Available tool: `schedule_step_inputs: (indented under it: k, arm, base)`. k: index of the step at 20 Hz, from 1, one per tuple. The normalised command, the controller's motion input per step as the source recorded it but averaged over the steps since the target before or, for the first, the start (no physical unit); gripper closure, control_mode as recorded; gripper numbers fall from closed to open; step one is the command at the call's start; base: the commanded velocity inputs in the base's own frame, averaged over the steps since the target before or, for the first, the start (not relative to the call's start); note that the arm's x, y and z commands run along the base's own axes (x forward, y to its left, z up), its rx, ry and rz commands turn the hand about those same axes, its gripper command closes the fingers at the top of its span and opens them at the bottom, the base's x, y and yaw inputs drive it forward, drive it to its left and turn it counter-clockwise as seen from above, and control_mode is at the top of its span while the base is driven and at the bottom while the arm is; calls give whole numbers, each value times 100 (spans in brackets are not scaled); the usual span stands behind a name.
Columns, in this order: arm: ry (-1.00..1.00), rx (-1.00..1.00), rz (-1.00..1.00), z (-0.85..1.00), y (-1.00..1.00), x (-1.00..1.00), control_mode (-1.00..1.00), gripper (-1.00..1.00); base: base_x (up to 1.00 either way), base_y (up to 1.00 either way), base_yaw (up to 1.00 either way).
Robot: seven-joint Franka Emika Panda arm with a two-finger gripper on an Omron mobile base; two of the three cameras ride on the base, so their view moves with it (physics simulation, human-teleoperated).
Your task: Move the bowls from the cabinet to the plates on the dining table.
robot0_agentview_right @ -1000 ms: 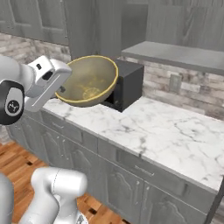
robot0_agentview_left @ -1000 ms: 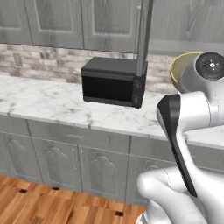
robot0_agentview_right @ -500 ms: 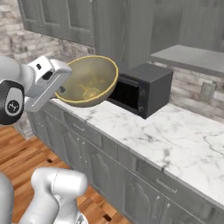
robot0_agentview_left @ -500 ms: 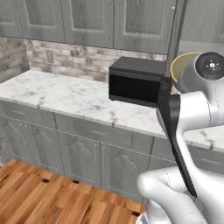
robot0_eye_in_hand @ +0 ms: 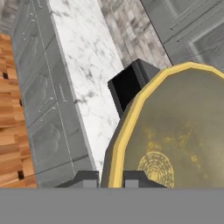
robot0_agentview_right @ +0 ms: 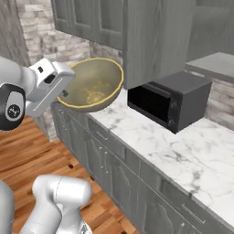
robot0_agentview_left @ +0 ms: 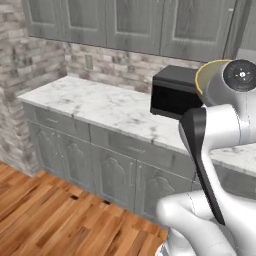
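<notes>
In the right base view, wood plank flooring [robot0_agentview_right: 27, 151] occupies the lower left of the frame. A stone-brick wall [robot0_agentview_right: 34, 27] stands at the upper left. A marble counter [robot0_agentview_right: 183, 151] on grey carved-front cupboards [robot0_agentview_right: 114, 169] runs from the centre toward the lower right. A black microwave [robot0_agentview_right: 167, 103] sits on this counter at centre right, below the grey wall cabinets [robot0_agentview_right: 151, 36] at the top of the frame.

The bowl [robot0_agentview_right: 91, 84] is held in the air at the centre left of this view, above and just in front of the counter edge, left of the microwave and apart from it. It is tilted, with its inside facing the camera.

The gripper [robot0_agentview_right: 64, 93] is at the bowl's left rim. In the hand view, the two fingertips [robot0_eye_in_hand: 85, 179] stand at the bottom centre, one on each side of the bowl's yellow rim, pinching the bowl wall between them. The bowl occupies the lower right of that frame, with the microwave behind it at centre.

In the left base view, the bowl's rim [robot0_agentview_left: 200, 80] shows at the upper right, mostly hidden behind the arm.
</notes>
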Motion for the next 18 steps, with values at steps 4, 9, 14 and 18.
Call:
schedule_step_inputs:
  k: [4, 9, 14, 18]
  arm:
    - [0, 0, 0, 0, 0, 0, 100, 100]
    - [0, 0, 0, 0, 0, 0, 100, 100]
    - [0, 0, 0, 0, 0, 0, 100, 100]
    - [0, 0, 0, 0, 0, 0, 100, 100]
  base:
    - [3, 40, 32]
    - [4, 40, 32]
    - [5, 42, 32]
    - [4, 39, 32]
